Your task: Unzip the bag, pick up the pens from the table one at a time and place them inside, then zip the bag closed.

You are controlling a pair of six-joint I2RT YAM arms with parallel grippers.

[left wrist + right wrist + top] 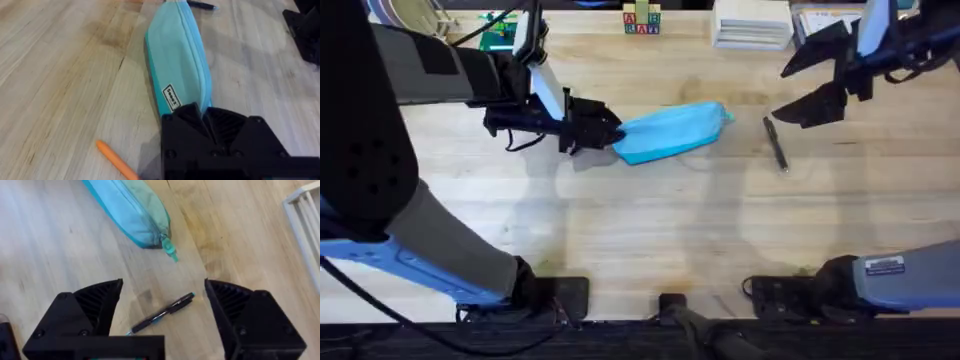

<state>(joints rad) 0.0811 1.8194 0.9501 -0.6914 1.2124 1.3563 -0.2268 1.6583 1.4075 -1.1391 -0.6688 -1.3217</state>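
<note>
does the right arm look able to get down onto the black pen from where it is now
Probably yes. The right tool hangs open above the black pen, which lies alone on bare table just past the bag's teal pull. Nothing lies between its fingers and the pen. The left tool is at the bag's far end.

The overhead camera looks down and forward; both wrist cameras sit close, sharing the soft light-blue fabric pouch.
</note>
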